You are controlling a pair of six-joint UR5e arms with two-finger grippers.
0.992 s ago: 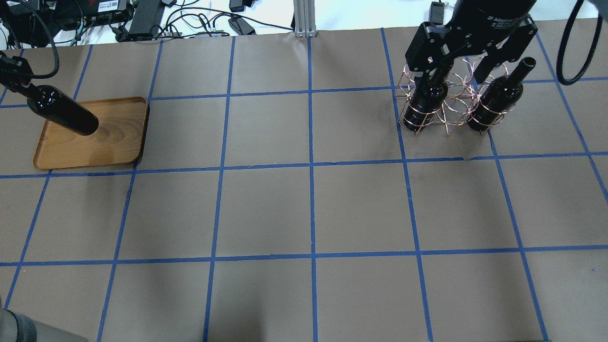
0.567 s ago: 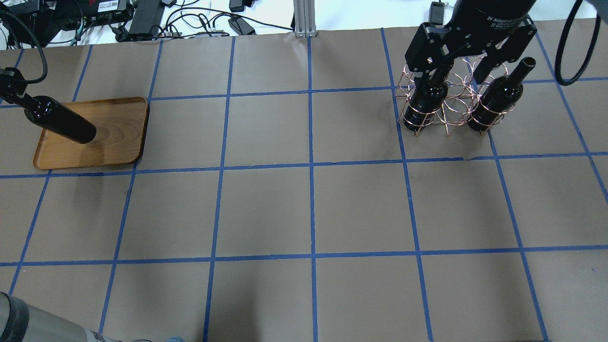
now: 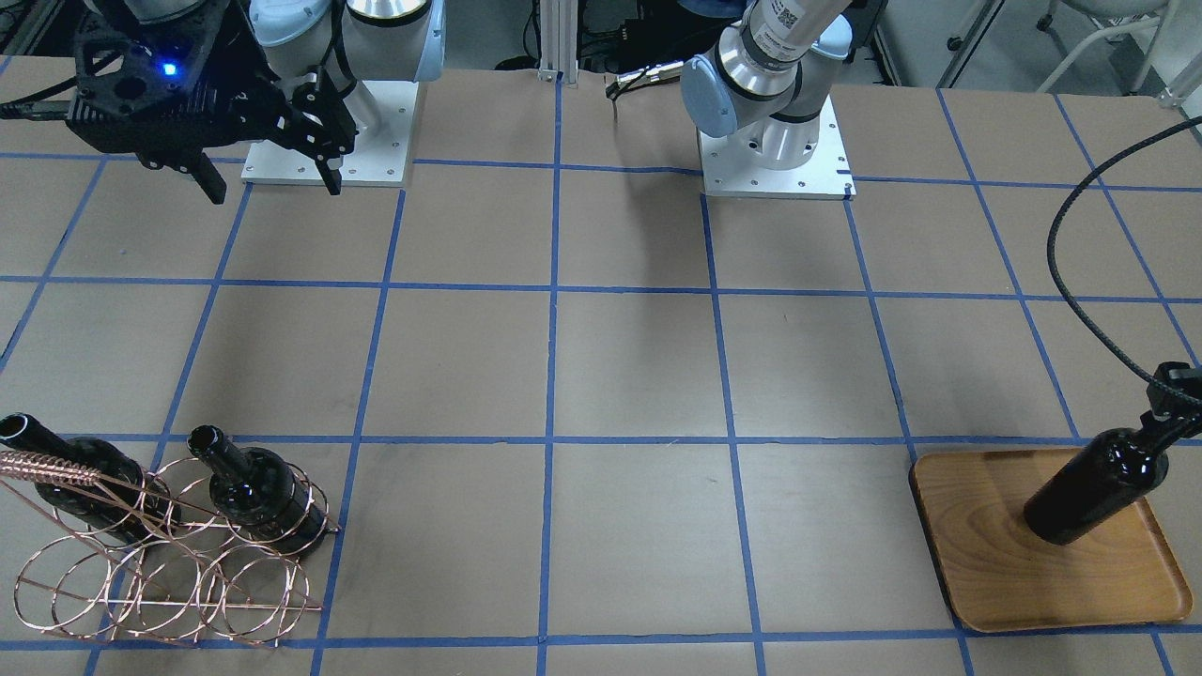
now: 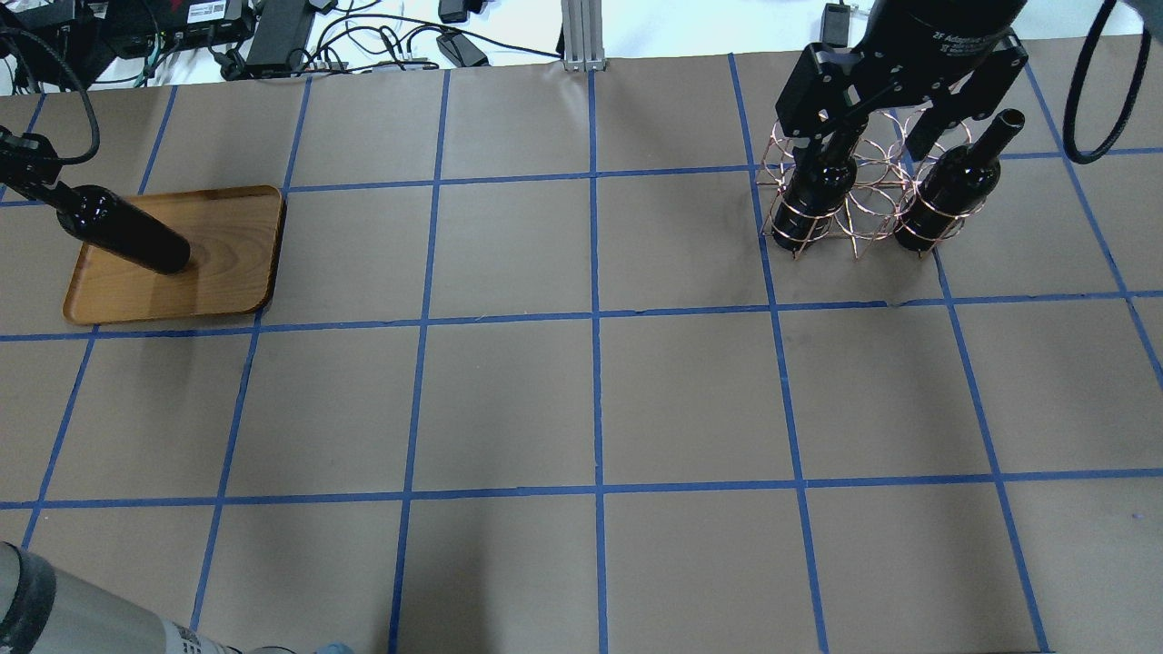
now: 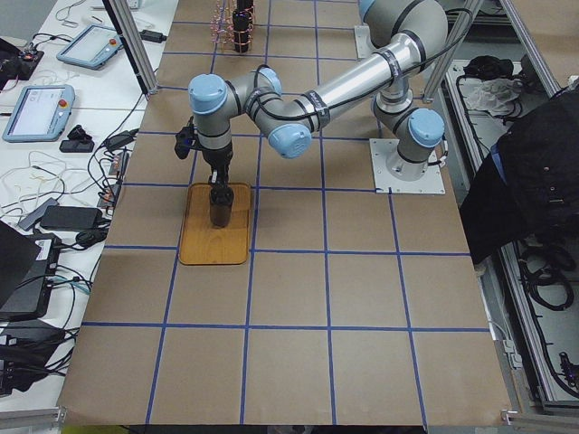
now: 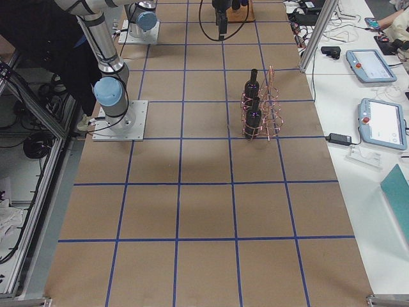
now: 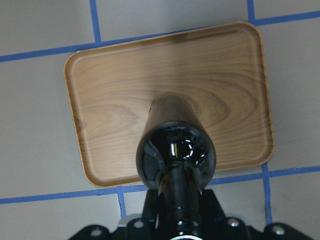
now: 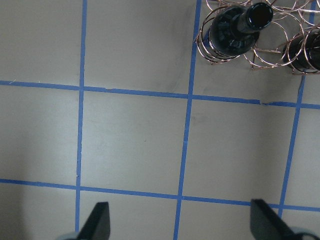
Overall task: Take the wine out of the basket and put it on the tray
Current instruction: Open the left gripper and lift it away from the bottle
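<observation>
My left gripper [image 4: 38, 184] is shut on the neck of a near-black wine bottle [image 4: 127, 238]. The bottle stands upright with its base at the wooden tray [image 4: 232, 241]; I cannot tell whether it touches. The bottle [image 7: 176, 152] and the tray [image 7: 115, 95] also show in the left wrist view. The copper wire basket [image 4: 861, 213] at the far right holds two more bottles [image 4: 818, 195] [image 4: 949, 195]. My right gripper [image 4: 886, 113] is open and empty, high above the table on the near side of the basket [image 8: 265, 47].
Cables and electronics [image 4: 273, 27] lie along the table's far edge beside an aluminium post [image 4: 581, 36]. A black cable [image 3: 1080, 253] loops above the table near the tray [image 3: 995, 573]. Both arm bases [image 3: 775, 150] stand at the robot's edge.
The left arm has lowered the bottle toward the tray and brought it more upright. The right arm and the basket have not moved.
</observation>
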